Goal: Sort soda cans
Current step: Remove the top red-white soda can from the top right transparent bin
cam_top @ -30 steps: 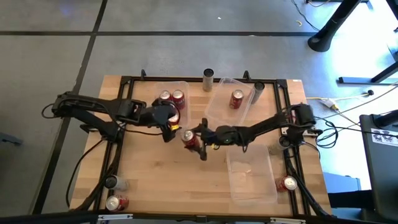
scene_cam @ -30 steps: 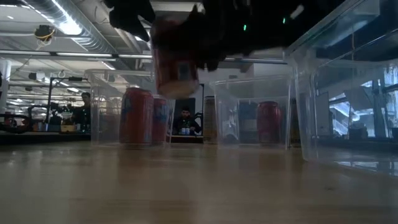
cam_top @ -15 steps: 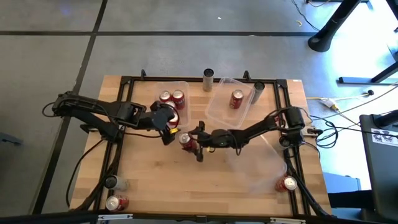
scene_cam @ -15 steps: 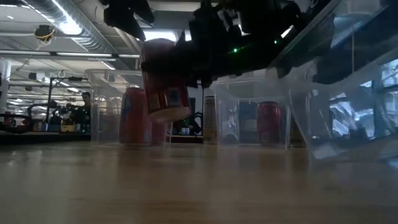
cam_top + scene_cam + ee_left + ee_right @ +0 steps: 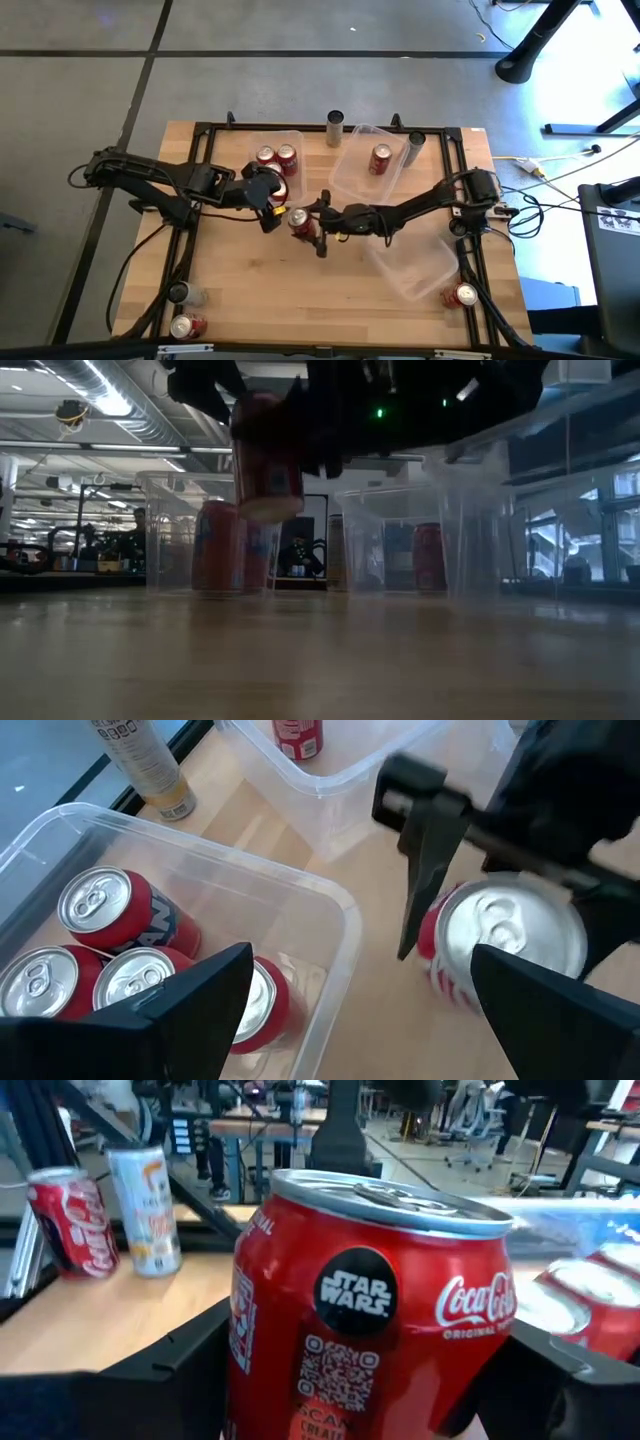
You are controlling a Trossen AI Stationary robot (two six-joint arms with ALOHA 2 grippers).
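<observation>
Right gripper (image 5: 303, 226) jaws clamped on a red Coca-Cola can (image 5: 299, 219), one dark finger each side of the can body in the right wrist view (image 5: 375, 1330). Low view shows that can (image 5: 266, 455) lifted clear of the desk (image 5: 320, 660), slightly tilted. It sits near desk centre, just beside the near corner of the left clear bin (image 5: 297, 140).

Left gripper (image 5: 268, 197) jaws spread, holding nothing, hovering at that bin's corner, close to the held can; left wrist view has the can's silver top (image 5: 510, 935) right ahead of its fingers.

Left bin holds red cans (image 5: 275, 157); the left wrist view shows four (image 5: 115, 910) in there, upright. Middle clear bin (image 5: 347, 175) at the far edge holds one red can (image 5: 380, 159). Third clear bin (image 5: 415, 268) lies skewed under the right arm, toward the near right.

Other cans: two tall slim ones on the far rail (image 5: 334, 127) (image 5: 415, 146), a red one at near right (image 5: 463, 295), a red one (image 5: 183, 326) and a grey one (image 5: 180, 292) at near left.

People visible in the room behind, low view.
</observation>
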